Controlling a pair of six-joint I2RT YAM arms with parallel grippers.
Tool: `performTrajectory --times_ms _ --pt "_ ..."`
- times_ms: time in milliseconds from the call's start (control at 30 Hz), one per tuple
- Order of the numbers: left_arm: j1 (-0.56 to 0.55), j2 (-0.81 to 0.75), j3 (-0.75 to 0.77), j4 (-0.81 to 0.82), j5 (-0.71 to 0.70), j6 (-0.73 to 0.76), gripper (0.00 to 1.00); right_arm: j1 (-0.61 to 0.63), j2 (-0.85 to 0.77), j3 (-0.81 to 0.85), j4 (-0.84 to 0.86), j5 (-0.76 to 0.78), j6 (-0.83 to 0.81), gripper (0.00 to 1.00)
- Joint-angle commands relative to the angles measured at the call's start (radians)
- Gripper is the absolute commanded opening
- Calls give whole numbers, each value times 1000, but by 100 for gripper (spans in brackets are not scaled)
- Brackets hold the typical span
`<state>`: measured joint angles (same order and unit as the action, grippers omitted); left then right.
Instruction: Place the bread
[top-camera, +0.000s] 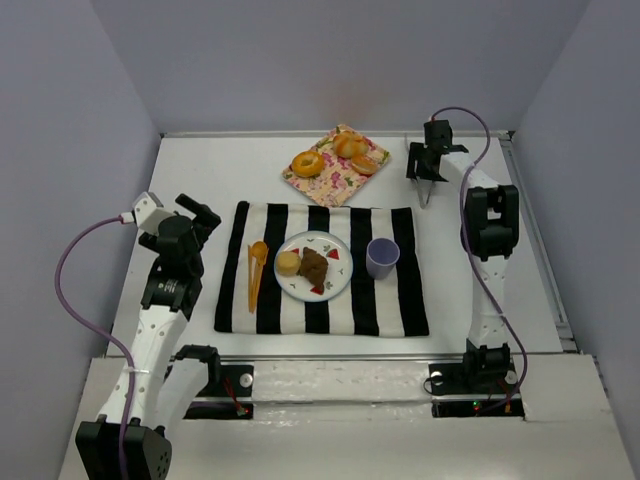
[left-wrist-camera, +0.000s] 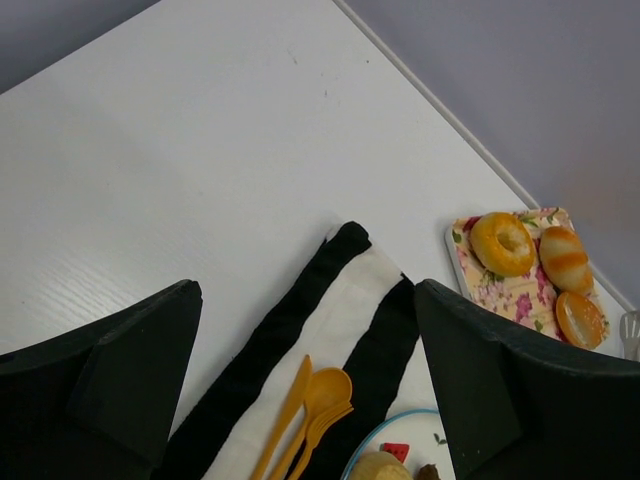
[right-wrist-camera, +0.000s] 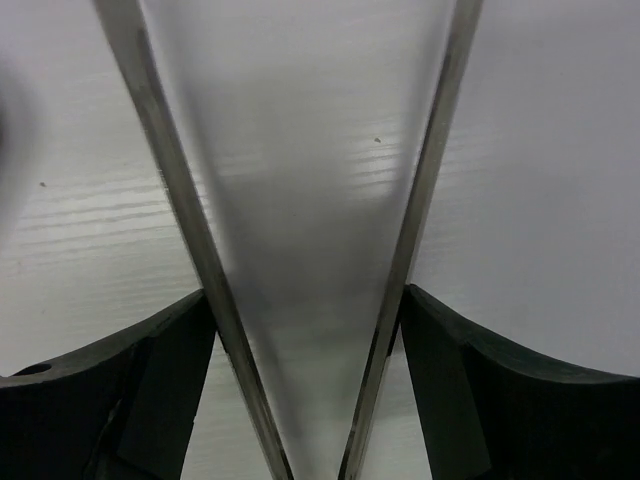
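- The bread is seen as three golden-brown pieces: a ring-shaped bagel (top-camera: 307, 163) and two rounded rolls (top-camera: 350, 147) (top-camera: 365, 165), one with a paler stripe.
- All three are laid close together on a floral tray (top-camera: 333, 186) at the far middle of the white tabletop (top-camera: 200, 170).
- A black-and-white striped cloth (top-camera: 385, 300) is spread just in front of the tray.
- On the cloth are set a plate (top-camera: 345, 283) of food, a lilac cup (top-camera: 382, 257) to its right and orange cutlery (top-camera: 257, 272) to its left.
- Metal tongs (right-wrist-camera: 182, 200) are between the opening right fingers (right-wrist-camera: 130, 390), to the right of the tray and apart from it, their arms splayed.
- The left fingers (left-wrist-camera: 120, 380) are held wide apart with nothing between them, above the cloth's left edge.
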<state>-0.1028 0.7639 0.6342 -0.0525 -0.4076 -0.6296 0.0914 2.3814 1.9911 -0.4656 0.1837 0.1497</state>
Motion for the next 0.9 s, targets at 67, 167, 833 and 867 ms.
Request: performTrajectory --times_ms 67,167,833,867 --pt "6 20 16 45 -48 7 99 -12 -56 8 19 62 5 100" --pt "6 21 21 45 -36 5 99 -12 -112 -11 18 115 4 100" --pt "6 -86 -16 11 154 -85 99 -12 -1175 -1046 88 -30 439 100" --pt "5 -89 -21 16 177 -90 99 -12 -1203 -1105 106 -44 456 100"
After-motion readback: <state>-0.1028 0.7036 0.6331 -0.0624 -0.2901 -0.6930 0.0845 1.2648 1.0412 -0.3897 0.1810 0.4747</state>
